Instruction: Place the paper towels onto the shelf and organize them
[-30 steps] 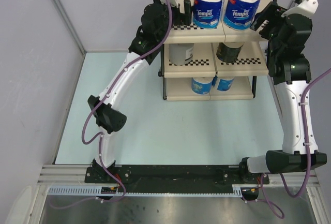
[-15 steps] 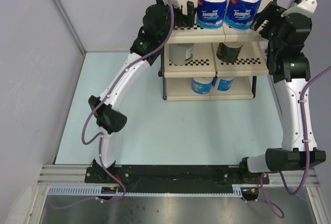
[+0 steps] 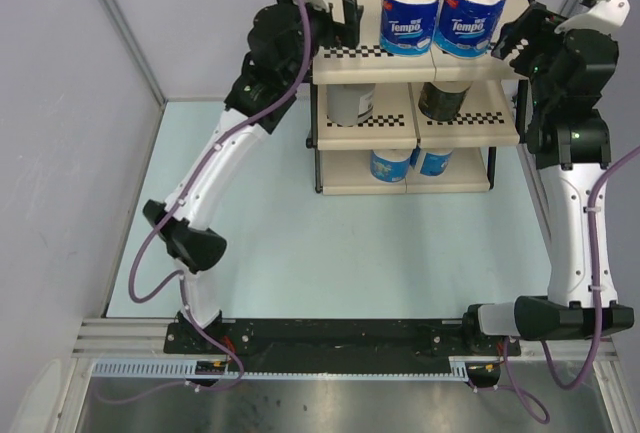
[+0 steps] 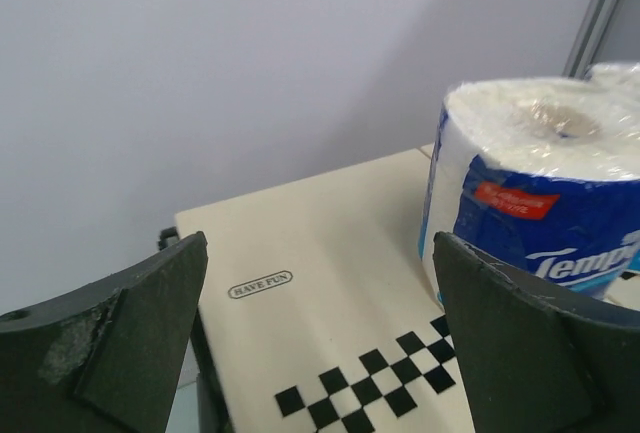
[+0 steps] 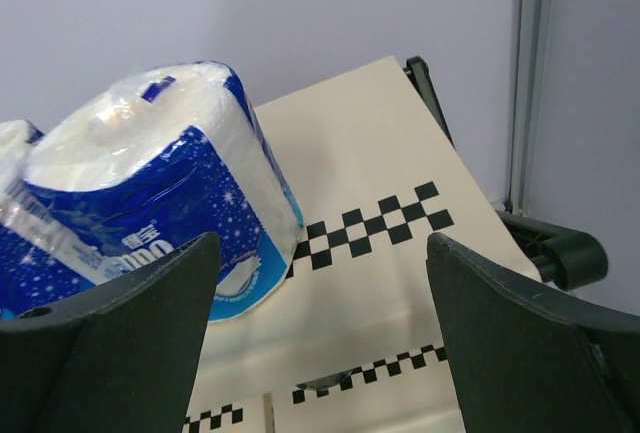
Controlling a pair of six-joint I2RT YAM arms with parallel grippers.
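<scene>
- I've got the left claw (image 3: 338,21) up at the left end of the shelf (image 3: 365,61), level with the top tier. Its fingers are spread wide with nothing between them.
- On the left wrist camera, I see only bare beige panel, a small "HAVE FUN" label (image 4: 260,284) and the checkered strip between those fingers.
- The left Tempo roll (image 3: 412,15) stands upright on the top tier, just right of that claw. From above there's a gap between them.
- The right Tempo roll (image 3: 473,15) stands upright right beside it. The two look pressed together, side by side, near the middle of the tier.
- The right claw (image 3: 512,35) hangs at the right end of the top tier, fingers wide apart and gripping nothing.
- On the right wrist camera, the blue wrapper sits just behind that claw's left-hand finger. I can't tell whether they touch.
- On the middle tier, the grey roll (image 3: 350,103) is on the left and the dark roll (image 3: 443,100) on the right, both set back under the top panel.
- On the bottom tier, two blue-wrapped rolls (image 3: 410,163) sit close together at the centre.
- The shelf itself stands at the far side of the pale blue table (image 3: 300,243).
</scene>
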